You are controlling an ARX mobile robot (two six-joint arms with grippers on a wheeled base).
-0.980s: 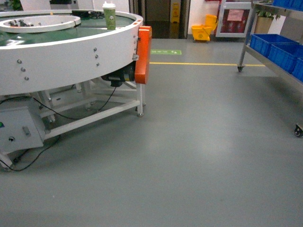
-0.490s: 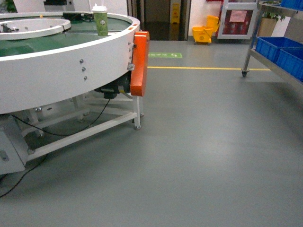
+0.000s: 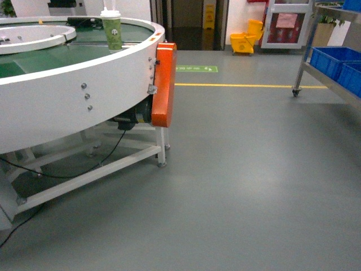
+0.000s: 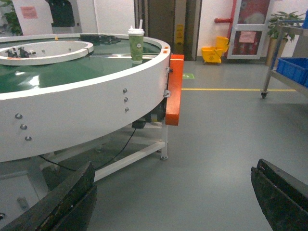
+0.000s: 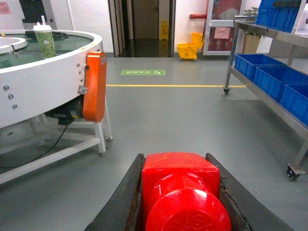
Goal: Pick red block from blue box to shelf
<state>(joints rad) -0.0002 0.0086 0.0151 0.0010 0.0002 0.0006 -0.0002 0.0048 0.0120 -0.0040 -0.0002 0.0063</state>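
My right tool (image 5: 180,202) is pinched on the red block (image 5: 180,192), its two dark fingers (image 5: 120,202) pressed against the block's flat sides, stud end turned toward the wrist camera. The block is glossy moulded plastic, square-edged, with one round domed stud that catches the ceiling light. My left tool (image 4: 173,202) stands spread wide, its matte black fingers (image 4: 62,202) at the bottom corners of its wrist view with nothing between them.

Under both lies smooth grey floor (image 3: 254,186) with a dull sheen. To my left curves the white round desk (image 3: 73,96), sheet-metal sided with bolt heads, green on top, an orange guard (image 3: 162,84) at its end, and a green paper cup (image 3: 111,29) with a lid standing on it. To my right runs the shelf (image 5: 269,96), shiny steel on castors, carrying dark blue crates (image 5: 279,77). Farther off, a yellow line (image 3: 248,86) crosses the floor, and a yellow mop bucket (image 3: 248,39) sits by the far wall.
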